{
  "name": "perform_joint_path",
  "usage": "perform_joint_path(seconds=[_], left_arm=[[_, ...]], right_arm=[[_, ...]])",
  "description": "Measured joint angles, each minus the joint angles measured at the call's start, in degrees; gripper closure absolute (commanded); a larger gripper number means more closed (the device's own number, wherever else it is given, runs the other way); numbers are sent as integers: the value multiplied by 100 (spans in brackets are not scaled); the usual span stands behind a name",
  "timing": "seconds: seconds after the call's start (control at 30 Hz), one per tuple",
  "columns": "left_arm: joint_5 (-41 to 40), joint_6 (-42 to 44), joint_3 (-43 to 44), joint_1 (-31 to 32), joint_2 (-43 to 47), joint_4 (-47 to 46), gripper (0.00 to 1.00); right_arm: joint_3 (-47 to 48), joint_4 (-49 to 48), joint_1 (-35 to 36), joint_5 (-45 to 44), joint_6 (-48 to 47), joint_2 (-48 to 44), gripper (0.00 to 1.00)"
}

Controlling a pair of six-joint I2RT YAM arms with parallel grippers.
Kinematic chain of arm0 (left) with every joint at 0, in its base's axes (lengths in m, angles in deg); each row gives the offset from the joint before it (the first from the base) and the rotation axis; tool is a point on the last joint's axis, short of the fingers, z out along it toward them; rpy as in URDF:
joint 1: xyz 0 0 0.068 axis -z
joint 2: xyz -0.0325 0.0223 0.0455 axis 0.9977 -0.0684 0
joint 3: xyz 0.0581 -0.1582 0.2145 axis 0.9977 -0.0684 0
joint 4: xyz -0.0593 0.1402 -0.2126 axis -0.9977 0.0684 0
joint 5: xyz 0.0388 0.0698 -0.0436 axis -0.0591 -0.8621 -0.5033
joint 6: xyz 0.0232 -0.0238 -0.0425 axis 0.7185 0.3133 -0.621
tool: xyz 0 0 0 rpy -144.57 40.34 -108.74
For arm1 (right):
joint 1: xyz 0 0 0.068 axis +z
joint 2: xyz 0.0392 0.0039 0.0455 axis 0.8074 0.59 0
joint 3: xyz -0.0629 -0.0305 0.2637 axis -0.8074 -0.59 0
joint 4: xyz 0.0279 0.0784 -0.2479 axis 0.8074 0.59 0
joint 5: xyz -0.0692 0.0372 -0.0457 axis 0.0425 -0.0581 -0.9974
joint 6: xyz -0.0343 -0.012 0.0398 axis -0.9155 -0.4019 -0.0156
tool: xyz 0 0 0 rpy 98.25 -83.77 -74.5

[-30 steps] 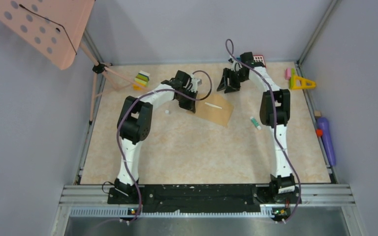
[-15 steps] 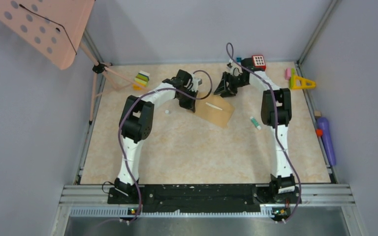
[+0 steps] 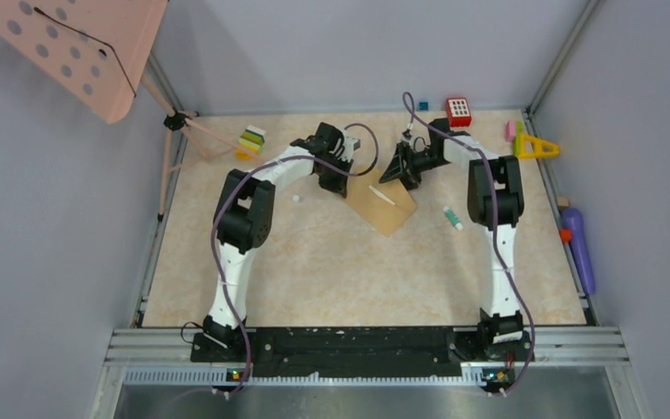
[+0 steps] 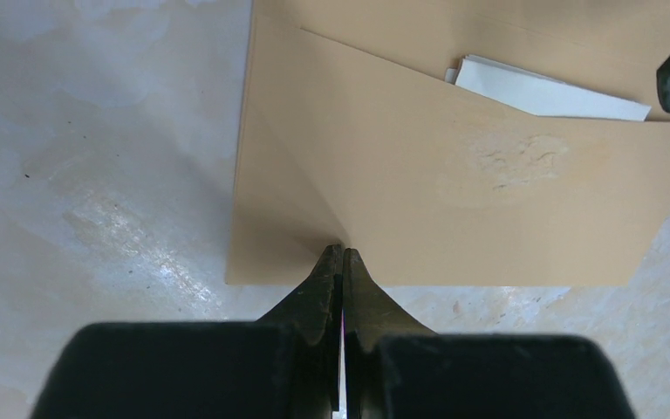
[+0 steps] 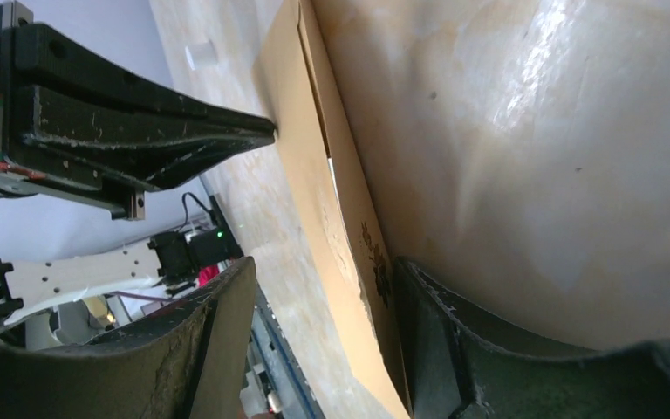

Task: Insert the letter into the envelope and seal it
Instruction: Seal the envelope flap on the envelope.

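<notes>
The tan envelope (image 3: 386,208) lies flat mid-table, and the white letter (image 3: 381,194) pokes from its opening. The left wrist view shows the envelope (image 4: 454,175) with the letter (image 4: 550,92) partly inside it. My left gripper (image 4: 341,254) is shut, its tips resting on the envelope's left edge. My right gripper (image 3: 399,169) is open at the envelope's far corner. In the right wrist view its jaws (image 5: 323,297) straddle the envelope's edge (image 5: 353,253), which sits close to one finger (image 5: 488,349).
A red block with white dots (image 3: 459,110) and a yellow triangle (image 3: 534,147) sit at the back right. A purple bottle (image 3: 578,249) lies along the right rail, with a small tube (image 3: 453,218) beside the right arm. A coloured block stack (image 3: 251,140) and a pink perforated stand (image 3: 78,44) are at the back left.
My right gripper has come down and toward the envelope's far corner. The envelope has turned, its near corner swinging closer to me. The left gripper has stayed shut in place.
</notes>
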Motion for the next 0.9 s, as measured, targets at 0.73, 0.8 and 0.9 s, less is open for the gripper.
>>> perform_joint_path(seconds=[0.73, 0.8, 0.9], left_arm=[[-26, -22, 260, 212, -144, -116, 80], [-57, -31, 260, 212, -144, -138, 79], [-116, -22, 260, 227, -144, -136, 78]], right_arm=[[-817, -221, 0, -1137, -450, -1075, 43], [-1113, -308, 2, -1211, -435, -1202, 43], [-1447, -415, 2, -1268, -433, -1366, 43]])
